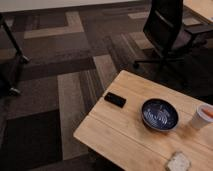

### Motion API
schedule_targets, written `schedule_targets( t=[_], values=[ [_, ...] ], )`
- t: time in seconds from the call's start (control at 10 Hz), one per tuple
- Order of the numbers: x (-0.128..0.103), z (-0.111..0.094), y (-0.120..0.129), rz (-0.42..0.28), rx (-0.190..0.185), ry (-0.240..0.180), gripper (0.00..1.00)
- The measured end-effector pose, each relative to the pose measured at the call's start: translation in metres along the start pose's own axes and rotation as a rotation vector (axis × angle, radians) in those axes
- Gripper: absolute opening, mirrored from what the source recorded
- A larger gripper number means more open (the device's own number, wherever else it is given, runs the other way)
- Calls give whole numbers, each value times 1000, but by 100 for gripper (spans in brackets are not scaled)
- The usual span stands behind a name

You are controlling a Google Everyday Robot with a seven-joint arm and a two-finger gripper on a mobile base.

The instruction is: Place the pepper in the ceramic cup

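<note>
The white ceramic cup [201, 118] stands on the wooden table [115, 135] at the right edge of the camera view, partly cut off by the frame. An orange-red patch, the pepper [208, 112], shows at the cup's mouth. I cannot tell whether it rests inside the cup or is just over the rim. The gripper is not in view.
A wide dark-blue patterned bowl [159, 114] sits left of the cup. A speckled grey-beige block [178, 161] lies at the table's front edge. A flat black object [115, 99] lies near the table's left edge. A black office chair [167, 30] stands behind the table on patterned carpet.
</note>
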Motion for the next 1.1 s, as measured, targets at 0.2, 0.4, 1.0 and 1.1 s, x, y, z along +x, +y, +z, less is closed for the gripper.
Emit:
schedule_targets(
  t=[0.2, 0.4, 1.0, 1.1],
  values=[
    [-7, 18, -23, 32, -12, 58, 0],
    [2, 34, -26, 26, -23, 111, 0],
    [-12, 62, -5, -58, 43, 256, 0],
    [-19, 61, -7, -58, 51, 250, 0]
  ],
)
